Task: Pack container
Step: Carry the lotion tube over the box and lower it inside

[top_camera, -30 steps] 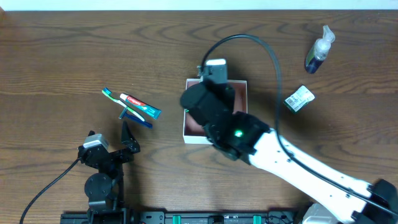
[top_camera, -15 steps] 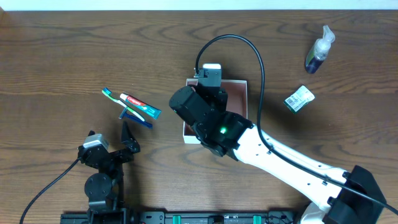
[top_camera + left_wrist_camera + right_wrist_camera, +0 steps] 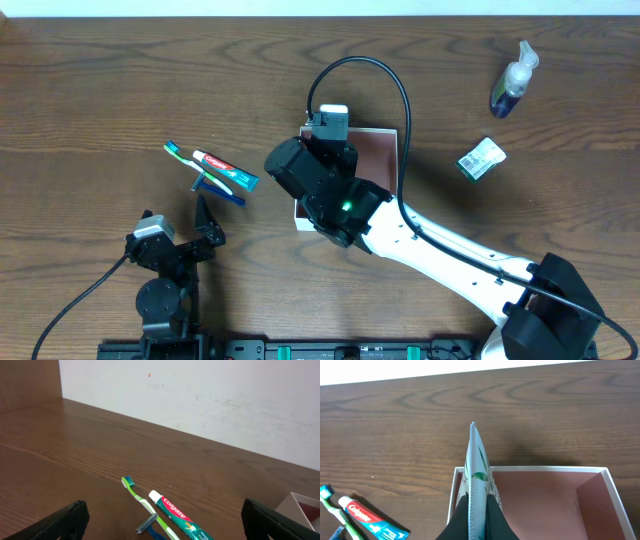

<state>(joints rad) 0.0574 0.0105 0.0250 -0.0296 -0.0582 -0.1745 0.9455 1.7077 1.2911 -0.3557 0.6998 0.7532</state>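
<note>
Overhead, the left gripper sits at the near left of the table. In the left wrist view its two dark fingers stand wide apart at the bottom corners with nothing between them.

Just beyond it lies a small cluster. A green toothbrush and a red-and-green toothpaste tube lie side by side, and a blue razor lies against their near side.

At mid-table is the container. Its left half is hidden under the right arm's wrist, and the part of its pink-brown floor that shows is bare.

The right gripper cannot be seen from above. Its own camera shows the black fingers pinched on a thin white sachet with a green leaf print. The sachet is held upright and edge-on, over the container's left wall. Whether it touches the box I cannot tell.

Further right, well apart from the box, a small green-and-white packet lies flat. At the far right is a spray bottle with a clear top and dark blue base.
</note>
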